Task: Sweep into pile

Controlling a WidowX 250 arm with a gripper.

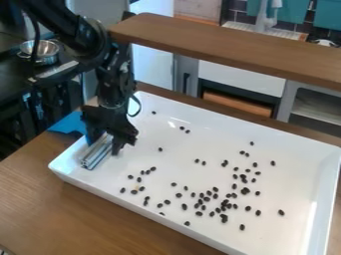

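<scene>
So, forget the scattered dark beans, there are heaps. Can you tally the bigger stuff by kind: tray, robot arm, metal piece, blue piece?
White tray: 1
Black robot arm: 1
Ribbed metal piece: 1
Blue piece, partly hidden: 1
Total: 4

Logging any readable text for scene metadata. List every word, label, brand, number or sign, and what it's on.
None readable: nothing on the white tray, the silvery metal bar or the metal bowl.
Black robot arm: any small print is too small or dark to read.
</scene>
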